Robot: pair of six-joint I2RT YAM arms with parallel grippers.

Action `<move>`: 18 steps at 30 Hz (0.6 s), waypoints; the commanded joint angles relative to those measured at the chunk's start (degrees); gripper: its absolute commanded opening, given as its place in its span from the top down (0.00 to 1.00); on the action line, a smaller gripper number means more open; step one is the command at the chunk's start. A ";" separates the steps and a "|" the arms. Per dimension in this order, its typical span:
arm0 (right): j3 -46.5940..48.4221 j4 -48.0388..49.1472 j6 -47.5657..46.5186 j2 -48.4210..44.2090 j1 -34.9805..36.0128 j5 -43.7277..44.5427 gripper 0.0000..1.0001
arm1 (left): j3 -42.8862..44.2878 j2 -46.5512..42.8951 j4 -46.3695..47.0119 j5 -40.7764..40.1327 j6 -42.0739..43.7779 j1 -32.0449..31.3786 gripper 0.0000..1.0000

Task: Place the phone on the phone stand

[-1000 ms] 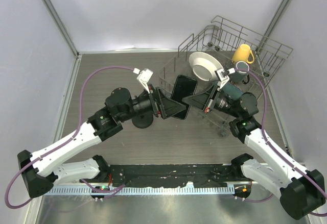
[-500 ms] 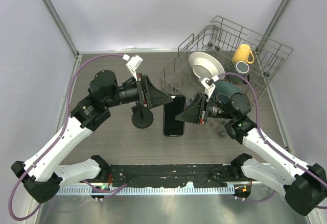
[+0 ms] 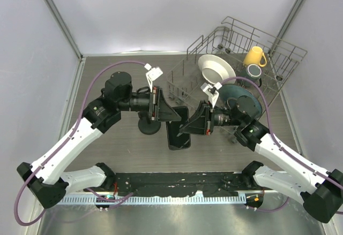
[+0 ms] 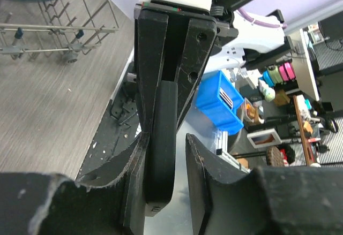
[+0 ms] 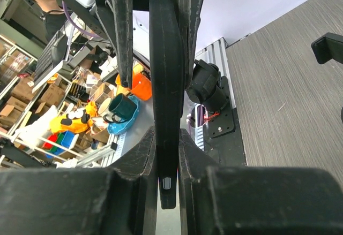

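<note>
Over mid-table, holding phone (image 3: 178, 136) off the surface, just right of stand (image 3: 149, 126) and not on it. Clamped on its right side with right gripper (image 3: 184, 129), pads tight on both faces. Straddling the other side with left gripper (image 3: 177, 118): jaws apart, one pad against the slab, a gap showing at the other. Reads as a handover, with no firm hold at the left yet.

Risks a drop or a twist on letting go at the right before biting fully at the left. Risks levering or scraping the slab on pulling with either arm while both are on it, nose to nose. Risks tipping stand on the approach, given a small disc base so near the left wrist.

Hemmed at right and behind by rack (image 3: 236, 47), close to the right arm. Open table (image 3: 123, 149) left of and in front of stand. Probably best approached from there or from above.
</note>
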 commanded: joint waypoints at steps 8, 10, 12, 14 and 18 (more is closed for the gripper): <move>3.36 0.43 -2.50 1.38 0.60 1.73 0.99 | 0.89 1.66 -1.42 9.96 3.46 -0.53 0.75; 3.45 0.43 -2.50 1.56 0.60 1.82 0.99 | 1.50 2.01 -3.16 9.87 4.77 -0.53 0.72; 3.54 0.43 -2.33 1.82 0.60 1.82 0.99 | 1.94 2.28 -4.23 9.70 5.74 -0.44 0.59; 3.54 0.61 -2.15 1.91 0.69 1.82 0.99 | 1.94 2.45 -5.11 9.78 6.80 -0.53 0.55; 3.01 0.87 -1.89 2.35 0.78 1.99 0.99 | 1.94 1.58 -5.55 8.56 7.77 -0.53 0.69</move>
